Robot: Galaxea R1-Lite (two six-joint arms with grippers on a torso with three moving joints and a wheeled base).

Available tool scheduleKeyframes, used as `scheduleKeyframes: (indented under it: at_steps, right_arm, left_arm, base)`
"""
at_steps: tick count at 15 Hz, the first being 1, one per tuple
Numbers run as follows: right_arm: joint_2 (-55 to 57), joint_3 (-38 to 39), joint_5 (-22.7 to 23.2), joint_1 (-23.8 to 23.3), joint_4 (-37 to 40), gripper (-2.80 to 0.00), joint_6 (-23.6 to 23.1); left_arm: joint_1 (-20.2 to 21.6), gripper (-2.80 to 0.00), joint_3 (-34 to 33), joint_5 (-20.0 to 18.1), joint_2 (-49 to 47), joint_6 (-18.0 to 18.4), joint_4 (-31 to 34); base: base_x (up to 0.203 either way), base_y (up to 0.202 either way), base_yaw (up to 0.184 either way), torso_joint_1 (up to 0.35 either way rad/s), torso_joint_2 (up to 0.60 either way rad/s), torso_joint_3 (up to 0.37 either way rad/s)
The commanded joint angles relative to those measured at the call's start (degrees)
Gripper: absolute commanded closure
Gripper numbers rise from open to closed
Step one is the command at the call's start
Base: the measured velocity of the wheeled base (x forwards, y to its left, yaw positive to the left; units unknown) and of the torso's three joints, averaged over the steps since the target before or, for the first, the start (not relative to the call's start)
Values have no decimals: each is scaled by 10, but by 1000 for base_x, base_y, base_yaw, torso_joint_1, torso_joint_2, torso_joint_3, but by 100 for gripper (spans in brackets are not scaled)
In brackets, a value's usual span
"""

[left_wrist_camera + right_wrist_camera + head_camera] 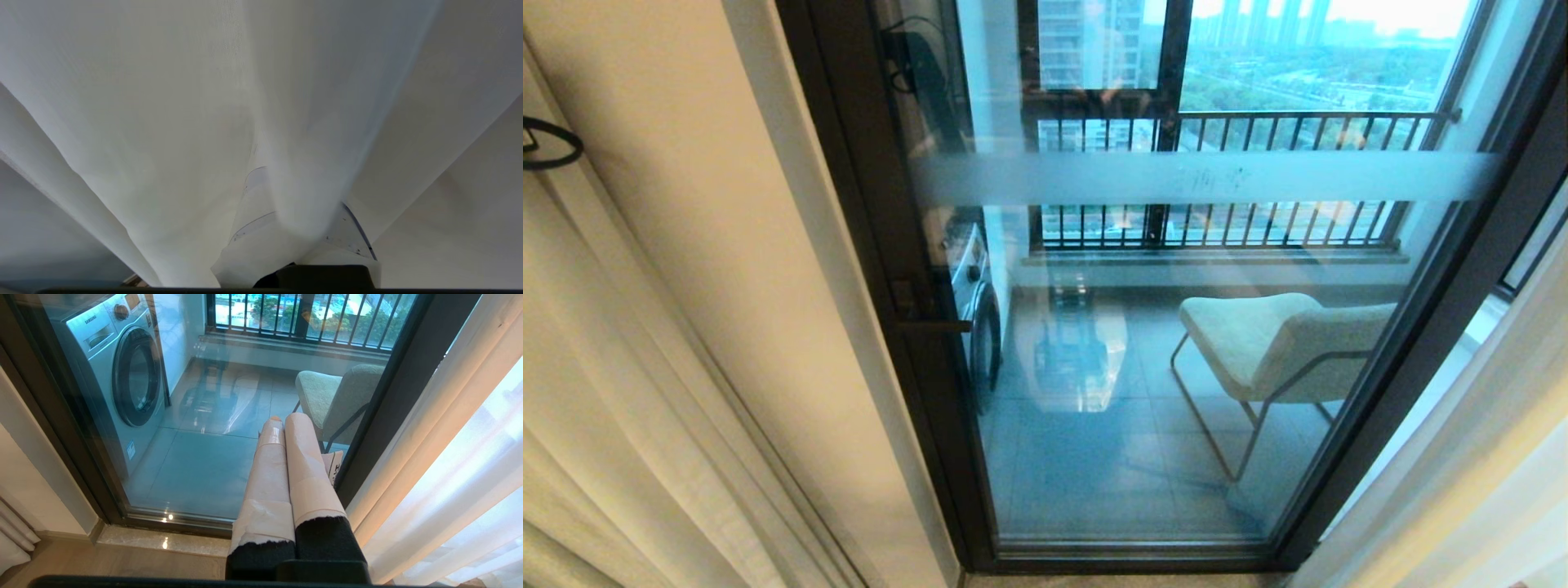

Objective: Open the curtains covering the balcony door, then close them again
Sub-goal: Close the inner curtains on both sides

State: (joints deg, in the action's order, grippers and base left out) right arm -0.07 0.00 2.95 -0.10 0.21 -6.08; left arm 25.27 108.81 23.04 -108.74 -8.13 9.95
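The cream curtains hang drawn back at both sides of the head view, one panel on the left (645, 384) and one on the right (1470, 457). Between them the balcony door (1176, 367) stands uncovered, black-framed glass with a frosted band. Only a bit of my left arm shows in the head view. In the left wrist view the curtain (143, 122) fills the picture. My left gripper (286, 192) is shut on a fold of it, which runs down between the white-taped fingers (253, 212). My right gripper (284, 418) is shut and empty, low by the door's right frame, beside the right curtain (449, 465).
Behind the glass stand a washing machine (122, 371) on the left and a pale chair (1274, 343) on the right. Beyond them is a black-railed window (1217, 122). A stone sill (163, 543) runs under the door. My left arm's black cable loop sticks out over the left curtain.
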Motion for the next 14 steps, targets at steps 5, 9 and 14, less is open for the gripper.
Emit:
scheduleKeyframes:
  at_steps: [5,9,14]
  right_arm:
    - [1,0,0,0,0,0,0]
    - [1,0,0,0,1,0,-1]
    - [1,0,0,0,0,0,0]
  left_arm:
    - [-19,0,29,0,14,-17,17]
    - [-50,0,21,-4,43,-32,25]
    - [-103,0,20,-62,75,-43,45]
  base:
    - [0,0,0,0,0,0]
    - [0,0,0,0,0,0]
    - [0,0,0,0,0,0]
